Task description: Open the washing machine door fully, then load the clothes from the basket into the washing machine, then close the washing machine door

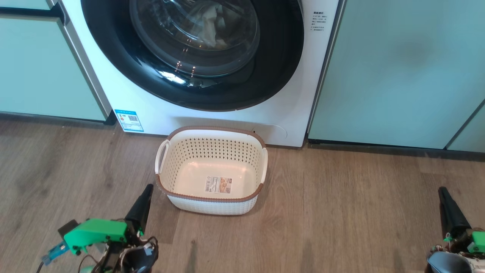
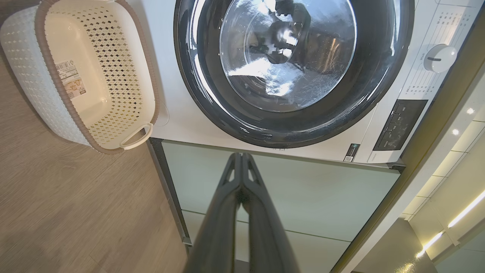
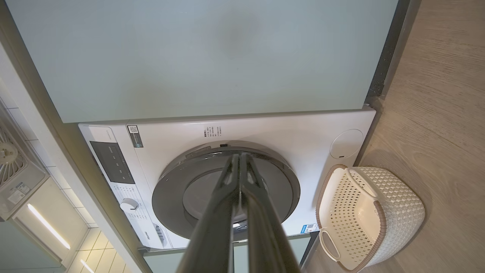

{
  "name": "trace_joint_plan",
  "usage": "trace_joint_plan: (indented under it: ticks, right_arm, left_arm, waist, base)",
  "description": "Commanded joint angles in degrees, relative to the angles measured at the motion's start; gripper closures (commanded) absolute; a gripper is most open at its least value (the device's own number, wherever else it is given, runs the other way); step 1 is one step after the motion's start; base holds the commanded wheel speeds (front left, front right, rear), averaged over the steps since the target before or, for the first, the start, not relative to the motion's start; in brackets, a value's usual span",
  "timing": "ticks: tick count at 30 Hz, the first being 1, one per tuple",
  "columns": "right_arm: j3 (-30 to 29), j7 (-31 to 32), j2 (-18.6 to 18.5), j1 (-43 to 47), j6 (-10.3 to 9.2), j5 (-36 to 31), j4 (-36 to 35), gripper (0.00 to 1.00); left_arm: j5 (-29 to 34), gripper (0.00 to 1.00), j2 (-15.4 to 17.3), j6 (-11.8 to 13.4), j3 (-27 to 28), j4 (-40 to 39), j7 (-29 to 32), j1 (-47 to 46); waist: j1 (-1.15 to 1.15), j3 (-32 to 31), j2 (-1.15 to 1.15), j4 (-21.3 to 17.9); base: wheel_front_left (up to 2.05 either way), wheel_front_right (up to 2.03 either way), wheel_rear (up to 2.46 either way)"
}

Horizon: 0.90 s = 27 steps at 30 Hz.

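The washing machine door (image 1: 193,87) is sitting shut on the white washing machine (image 1: 151,113), glossy black rim ringing domed glass; the head view is catching pale clothes (image 1: 208,28) behind it, while the left wrist view is showing a round dial (image 2: 439,57) and dark control panel (image 2: 399,123). The perforated, brown-rimmed basket (image 1: 212,206) is standing on the wood-grain floor (image 1: 341,212) just before the machine. The left gripper (image 1: 148,188) and right gripper (image 1: 441,190) are hovering low, fingers clenched together, pale-green cabinets (image 1: 398,68) flanking the machine
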Motion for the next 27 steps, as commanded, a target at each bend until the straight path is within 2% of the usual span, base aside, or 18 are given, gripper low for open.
trace_joint_plan:
  ticks: [1,27]
  right_arm:
    - [0.85,0.46,-0.28,-3.23,-0.16,-0.39,-1.8,1.0]
    - [0.75,0.54,-0.21,-3.24,-0.16,-0.47,-1.8,1.0]
  left_arm:
    - [0.46,1.0,0.33,-0.51,2.34,-1.57,0.22,-3.25]
    - [0.52,1.0,0.27,-0.51,2.42,-1.57,0.29,-3.25]
  waist:
    - [0.0,0.0,0.0,0.0]
    - [0.0,0.0,0.0,0.0]
  base:
    - [0.0,0.0,0.0]
    - [0.0,0.0,0.0]
